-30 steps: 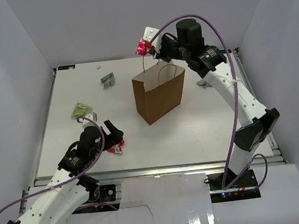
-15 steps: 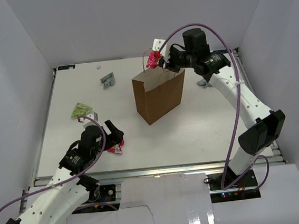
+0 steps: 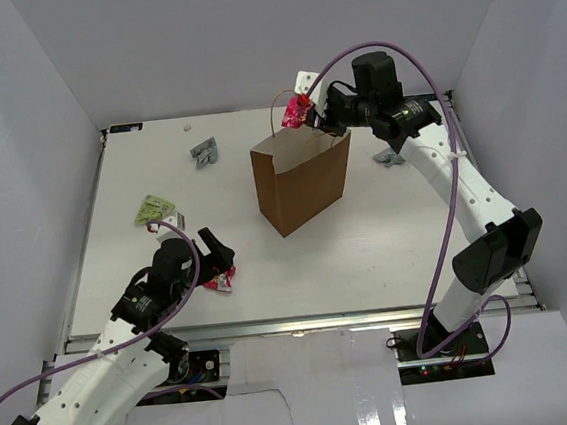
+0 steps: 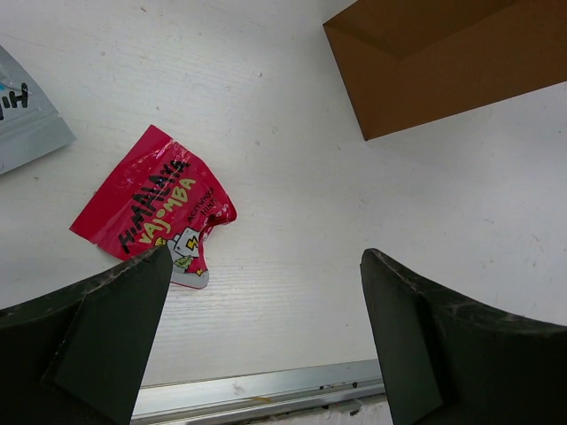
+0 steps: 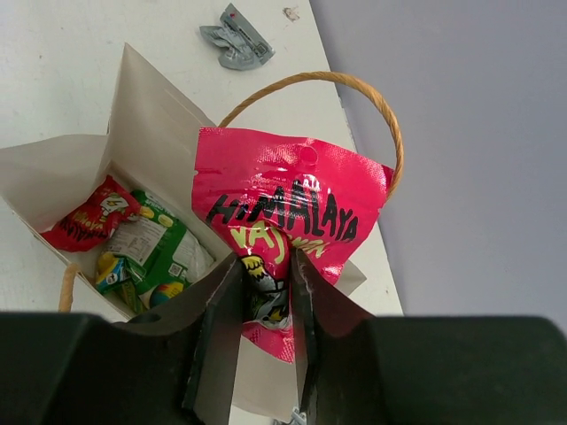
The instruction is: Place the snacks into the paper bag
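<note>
Step in hand: drop-off of one snack. The right gripper is pinching the lower edge of a glossy pink foil snack packet, with its jaws clamped on it. It is holding the packet above the far rim of the tall brown kraft paper bag, close to a twisted loop handle. The pink packet is hanging partly over the rim rather than squarely over the mouth (judged from the wrist view alone).

Next move, as I am reading it: the gripper is needing to shift slightly toward the bag's middle before parting its jaws. Otherwise the packet is risking a catch on the rim or handle.

Container: the bag is standing upright mid-table with its mouth open. A red crinkly foil packet and a green printed packet are lying at the bottom, touching each other. Whether more is lying under them I cannot tell.

The left gripper is hovering at the near left with its jaws wide apart, holding nothing. It is just beside a red foil packet with yellow lettering lying flat on the white table.

Also lying outside the bag: a silver-grey packet corner, a green-yellow packet at the left, and a grey packet at the far left.
</note>
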Motion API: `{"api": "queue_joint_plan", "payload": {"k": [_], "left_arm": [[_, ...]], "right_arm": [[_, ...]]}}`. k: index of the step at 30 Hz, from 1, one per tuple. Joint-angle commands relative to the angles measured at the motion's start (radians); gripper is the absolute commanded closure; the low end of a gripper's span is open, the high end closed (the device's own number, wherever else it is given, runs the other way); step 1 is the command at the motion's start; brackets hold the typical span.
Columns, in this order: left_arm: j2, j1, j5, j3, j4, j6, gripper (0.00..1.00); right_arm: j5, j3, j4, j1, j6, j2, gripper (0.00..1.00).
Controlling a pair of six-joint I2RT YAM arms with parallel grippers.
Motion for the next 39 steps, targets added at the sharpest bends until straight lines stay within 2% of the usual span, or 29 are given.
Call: {"api": "queue_joint_plan", "payload": {"k": [1,12,19,22,26,29,35,39], "left_arm": [[-0.006,0.003,0.009,0.008,0.015,0.000,0.02],[-0.003,0.003,0.004,0.006,0.010,-0.017,0.02],[0.009,0.003,-0.019,0.008,-0.005,-0.054,0.02],[0.035,0.003,-0.068,0.003,-0.055,-0.156,0.02],[0.097,0.003,-0.093,-0.001,-0.115,-0.256,0.02],[0.156,0.003,-0.081,-0.003,-0.123,-0.270,0.02],[0.322,0.003,-0.034,0.002,-0.091,-0.206,0.02],[0.443,0.003,-0.039,0.020,-0.085,-0.180,0.02]], "right_arm": [[-0.030,0.010,0.003,-0.005,-0.005,-0.015,0.69],[-0.048,-0.012,-0.013,-0.006,-0.017,-0.021,0.60],[-0.076,0.016,-0.011,-0.012,0.002,-0.024,0.59],[-0.122,0.120,-0.010,-0.034,0.125,0.000,0.52],[-0.214,0.223,0.033,-0.092,0.394,0.027,0.44],[-0.248,0.215,0.059,-0.113,0.447,0.000,0.37],[-0.338,0.229,0.107,-0.234,0.544,-0.019,0.34],[-0.475,0.125,0.108,-0.340,0.544,-0.047,0.33]]}}
